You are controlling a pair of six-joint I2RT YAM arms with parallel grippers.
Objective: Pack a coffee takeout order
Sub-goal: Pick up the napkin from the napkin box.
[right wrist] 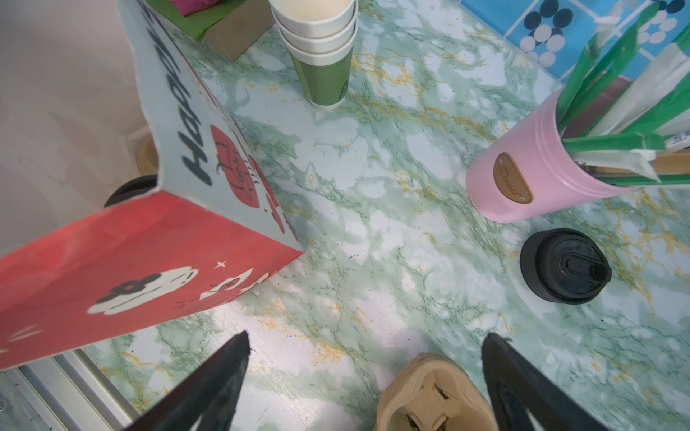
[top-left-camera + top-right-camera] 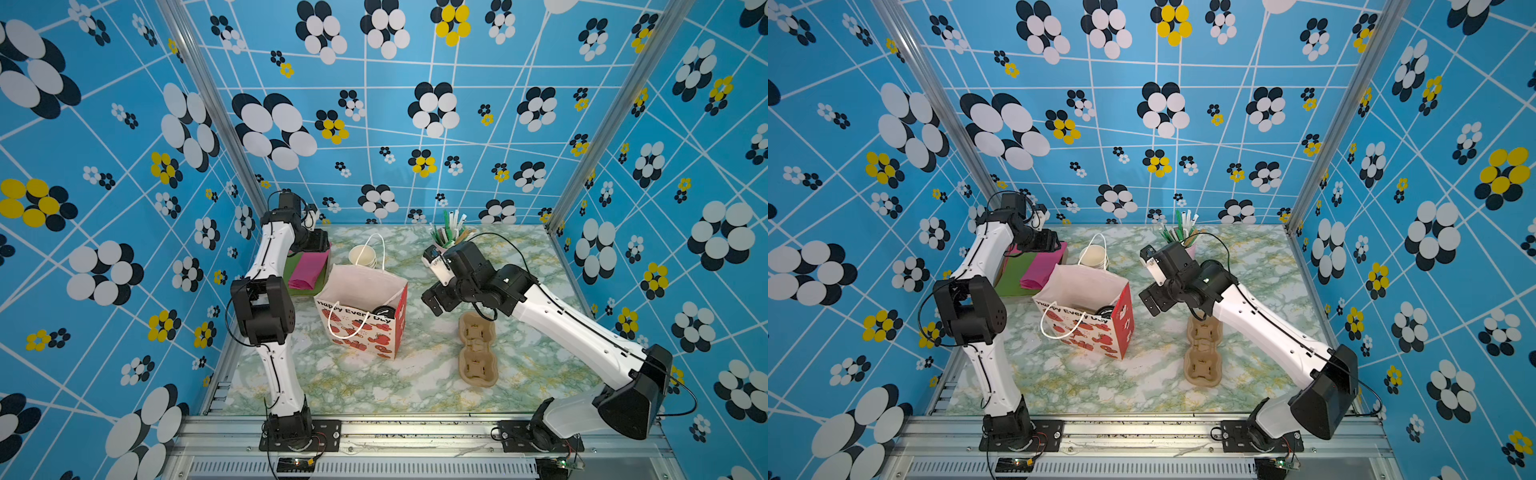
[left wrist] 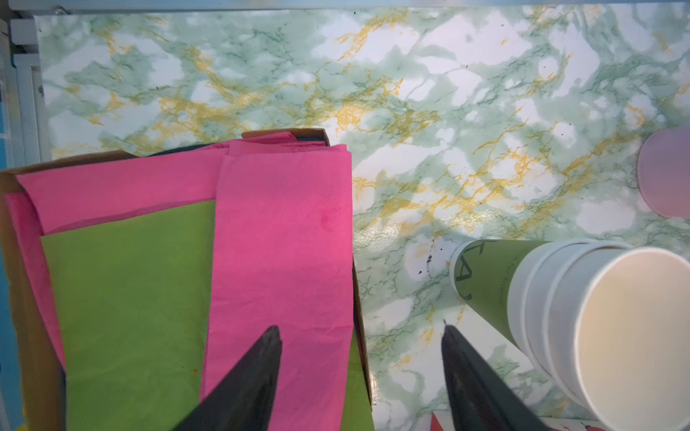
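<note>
Left tool (image 3: 360, 328) spread over pink napkin (image 3: 283, 224); right tool (image 1: 367, 336) spread above cup holder (image 1: 429, 392).

bright even light, soft shadows, edge distortion

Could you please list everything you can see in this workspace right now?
paper bag: one, white and red, upright, table centre
lidded cup: one, only black lid shows, inside bag
cup stack: one, green-white, behind bag
pink napkins: a few, on cardboard box
green napkins: a pile, same box
straws: several, green and white, in pink pot
loose lid: one, black, beside pot
cup holder: one, brown, empty, right of bag
table: one, green marble, under everything
left gripper: one, black, jaws open, above napkins' edge
right gripper: one, black, jaws open, above cup holder's end
</note>
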